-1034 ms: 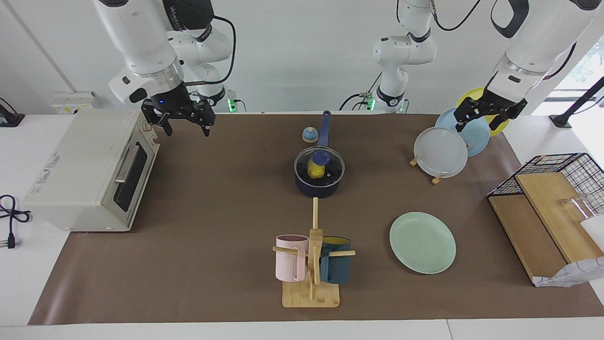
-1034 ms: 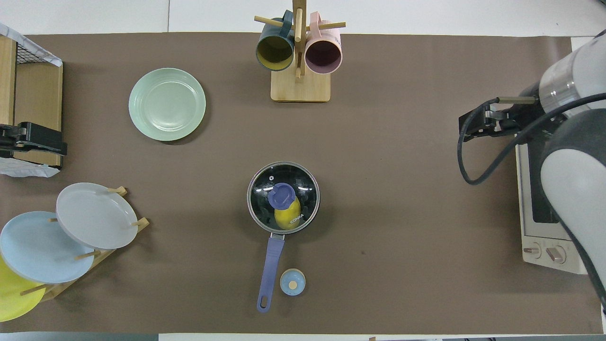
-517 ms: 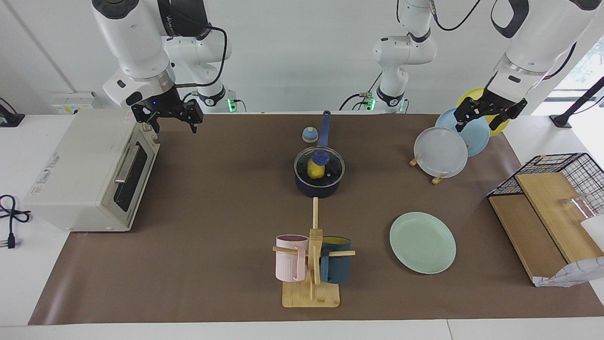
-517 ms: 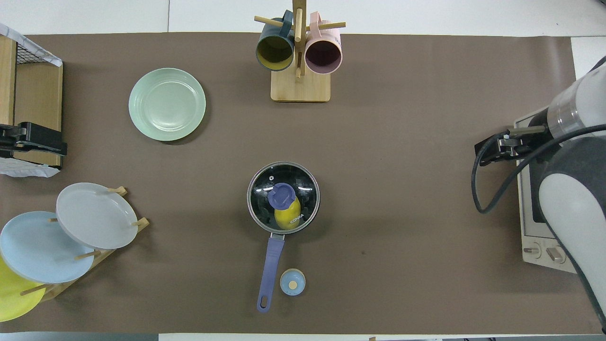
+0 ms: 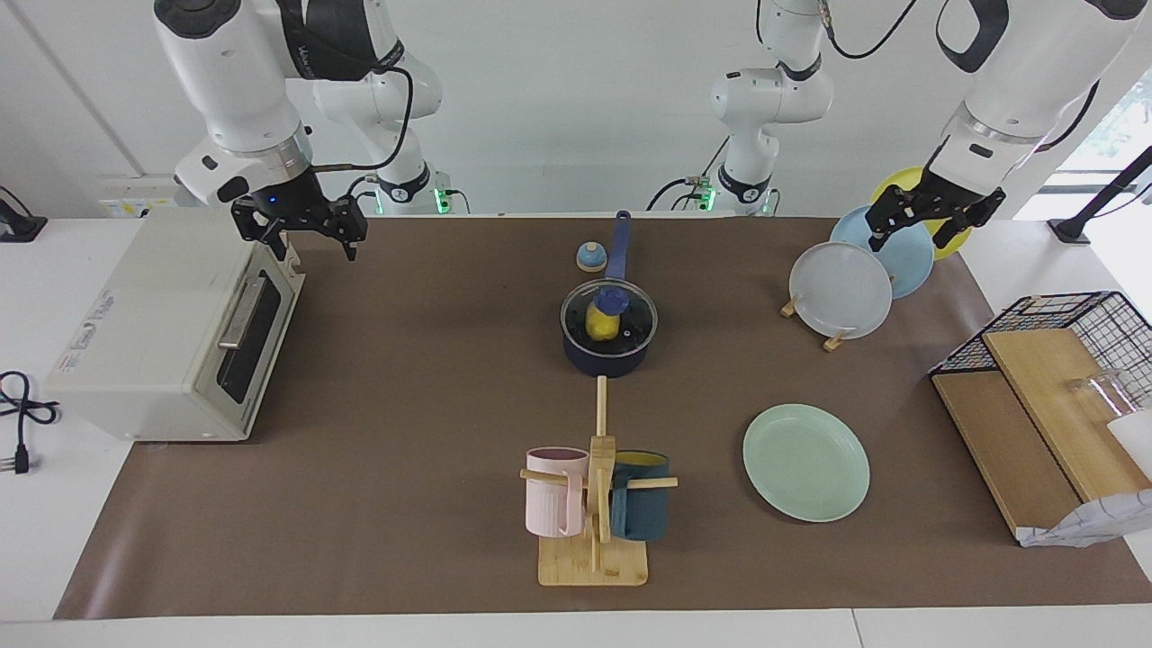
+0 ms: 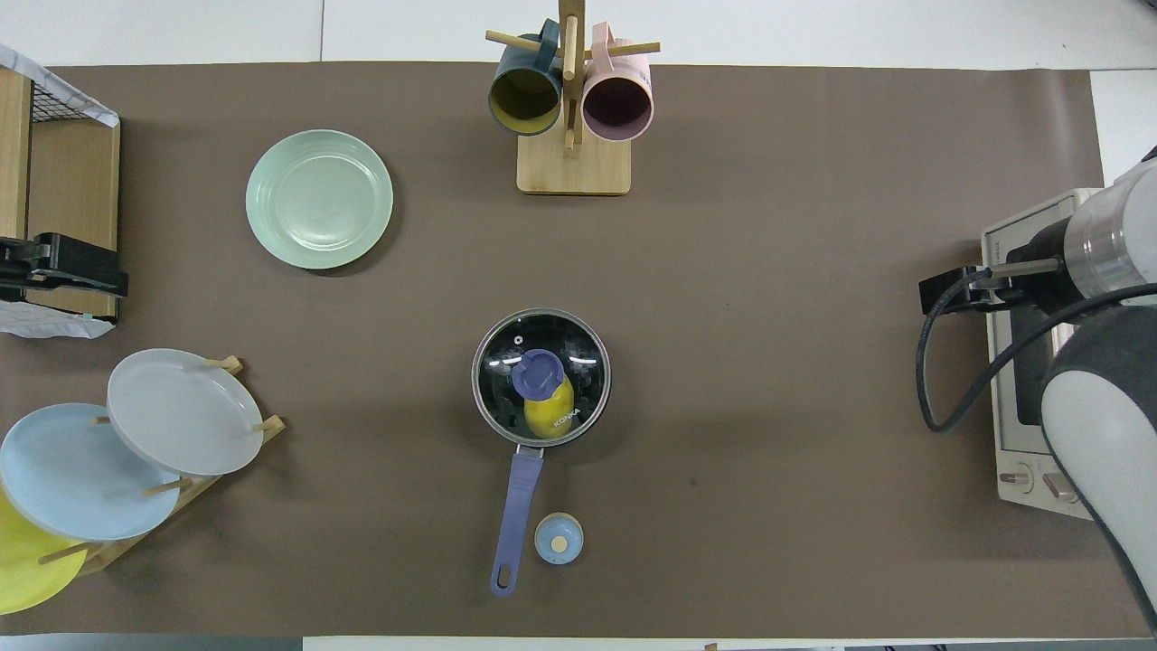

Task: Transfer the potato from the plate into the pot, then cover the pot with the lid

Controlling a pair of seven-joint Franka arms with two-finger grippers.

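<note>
The yellow potato (image 5: 600, 325) lies inside the navy pot (image 5: 605, 364) at the middle of the table. The glass lid (image 5: 613, 301) with its blue knob sits on the pot and covers it; the potato shows through the glass in the overhead view (image 6: 547, 418). The pot's handle (image 6: 519, 506) points toward the robots. The mint-green plate (image 5: 805, 461) lies bare, farther from the robots, toward the left arm's end. My right gripper (image 5: 309, 245) is open and empty, up over the toaster oven's top edge. My left gripper (image 5: 918, 229) is open and empty near the plate rack.
A toaster oven (image 5: 171, 324) stands at the right arm's end. A mug rack (image 5: 596, 504) with a pink and a teal mug stands farther out than the pot. A small bell (image 5: 589, 257) sits beside the pot's handle. A plate rack (image 5: 841, 288) and a wire basket (image 5: 1071, 315) are at the left arm's end.
My right gripper has moved away from the table's middle toward the toaster oven, still open and empty. The left arm, the pot, the lid and the plate have not moved.
</note>
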